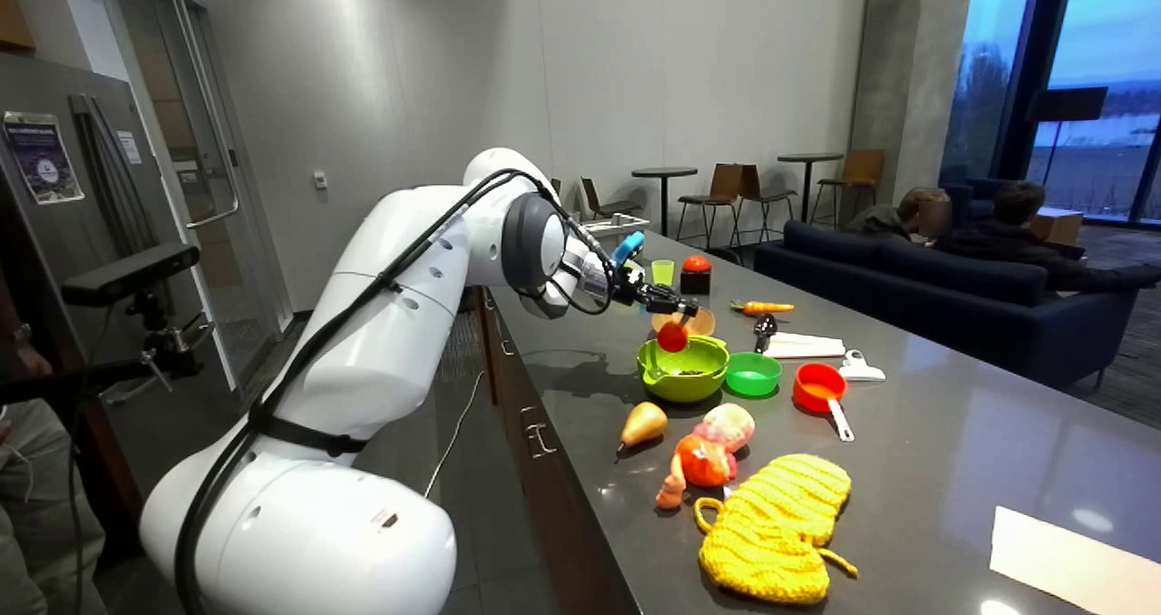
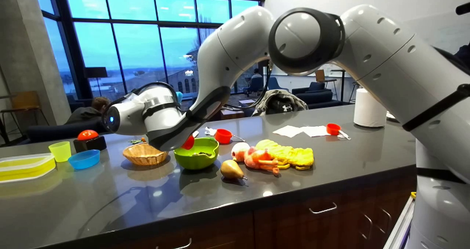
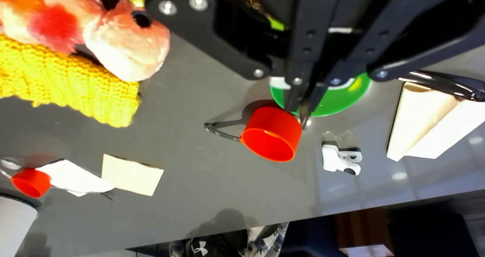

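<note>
My hand (image 3: 302, 108) is pinched closed, with the thin grey handle (image 3: 304, 117) of a red cup (image 1: 672, 336) caught in it; the tip of the handle pokes out in the wrist view. I hold the cup over the bowl (image 1: 683, 386), at the far part of its mouth as an exterior view has it, and whether it touches the rim I cannot tell. The bowl stands on my bench (image 1: 925, 470) with some dark bits (image 2: 203, 154) in its bottom.

From that same side, the basket (image 1: 700, 324) sits just far of the bowl, below my hand. A green dish (image 1: 752, 375) is just to the right, and past it stands a second red cup (image 1: 819, 385), its handle pointing to the near right. A clip (image 1: 860, 367) lies near that cup, on its far side. Nearer to the left lies a pear (image 1: 643, 423); nearer yet a plush toy (image 1: 703, 459) lies next to a yellow mitt (image 1: 780, 529). Farther off I see a carrot (image 1: 766, 307) to the right, and a lime cup (image 1: 663, 272) and a red-topped button (image 1: 696, 279) near one another.

In an exterior view a third red cup (image 2: 333, 129) is well apart from me, far right, by some papers (image 2: 315, 131) and a paper roll (image 2: 369, 111).
</note>
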Available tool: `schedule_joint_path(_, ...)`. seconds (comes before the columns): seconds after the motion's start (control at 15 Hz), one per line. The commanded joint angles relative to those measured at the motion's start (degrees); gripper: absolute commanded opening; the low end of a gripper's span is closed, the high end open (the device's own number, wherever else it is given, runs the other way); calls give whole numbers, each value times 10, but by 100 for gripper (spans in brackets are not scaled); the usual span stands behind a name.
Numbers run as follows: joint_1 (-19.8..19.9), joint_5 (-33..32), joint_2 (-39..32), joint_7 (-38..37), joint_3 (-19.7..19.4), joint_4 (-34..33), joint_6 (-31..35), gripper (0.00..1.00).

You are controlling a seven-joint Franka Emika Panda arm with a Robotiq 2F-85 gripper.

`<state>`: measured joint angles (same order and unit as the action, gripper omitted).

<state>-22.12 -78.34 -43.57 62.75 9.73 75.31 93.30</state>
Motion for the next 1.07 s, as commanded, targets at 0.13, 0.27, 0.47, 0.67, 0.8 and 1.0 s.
schedule_joint_path(0.13,23,-7,2,-59,-13,26,38,1)
schedule_joint_path(0.27,33,-10,0,-77,-20,37,51,1)
schedule_joint_path(0.47,54,1,-9,-88,-23,45,67,1)
schedule_joint_path(0.67,66,6,-12,-96,-23,50,75,1)
schedule_joint_path(0.8,68,7,-7,-98,-22,52,76,1)
schedule_joint_path(1.0,65,6,3,-92,-20,52,74,1)
